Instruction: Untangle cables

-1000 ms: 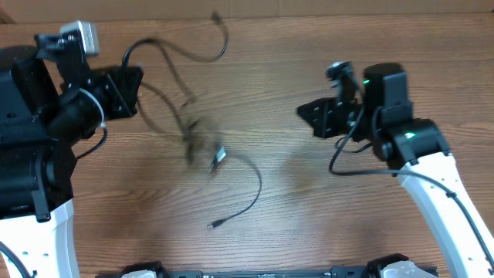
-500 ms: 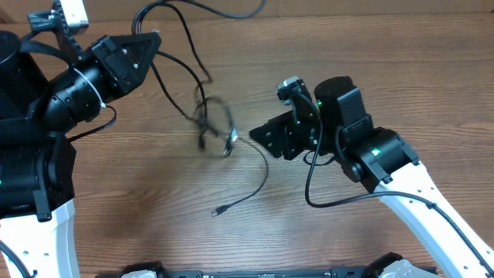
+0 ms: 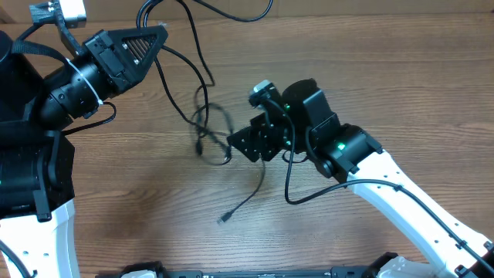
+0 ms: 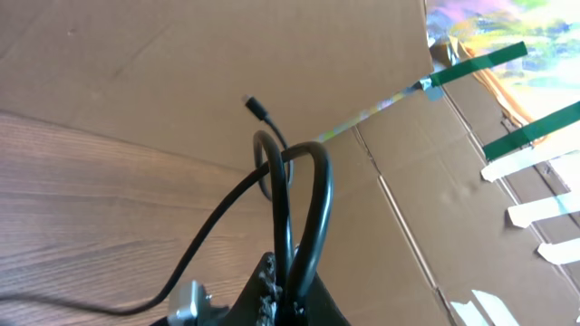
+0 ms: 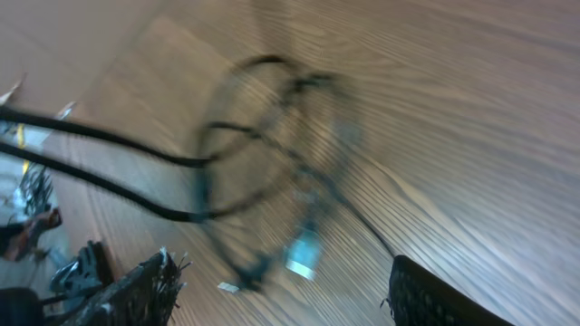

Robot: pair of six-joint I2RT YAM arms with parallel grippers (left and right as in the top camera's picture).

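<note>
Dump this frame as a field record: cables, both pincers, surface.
cables: thin black cords, tangled cluster mid-table, strands running up to the left pincer
loose end: plug hanging above the wood, apart from the cluster
silvery tip: inside the cluster, blurred
left pincer: shut on cables, a loop showing above it in the wrist view
right pincer: open, next to the cluster, gripping nothing
surface: wooden table

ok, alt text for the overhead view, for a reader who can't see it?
The left gripper, at upper left, grips thin black cables that run to a tangled loop mid-table. The right gripper, jaws open, reaches in from the right beside the tangle above the wooden table; one loose plug end trails toward the near edge.
</note>
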